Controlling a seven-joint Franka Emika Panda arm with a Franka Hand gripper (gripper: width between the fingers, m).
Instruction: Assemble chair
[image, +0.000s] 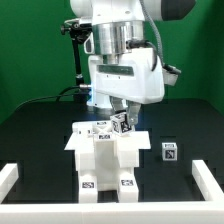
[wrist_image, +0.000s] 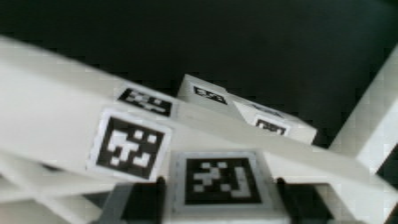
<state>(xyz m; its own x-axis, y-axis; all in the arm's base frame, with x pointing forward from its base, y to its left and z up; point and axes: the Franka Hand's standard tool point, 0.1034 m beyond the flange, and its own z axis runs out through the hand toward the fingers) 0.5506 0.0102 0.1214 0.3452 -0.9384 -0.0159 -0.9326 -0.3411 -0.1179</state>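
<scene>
Chair (image: 100, 150) is partly hidden by the pincer (image: 121, 122), clamped on its blurry tagged block (wrist_image: 219, 180).

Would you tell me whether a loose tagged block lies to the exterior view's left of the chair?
No, the only loose block lies on the black table to the exterior view's right of the chair.
</scene>
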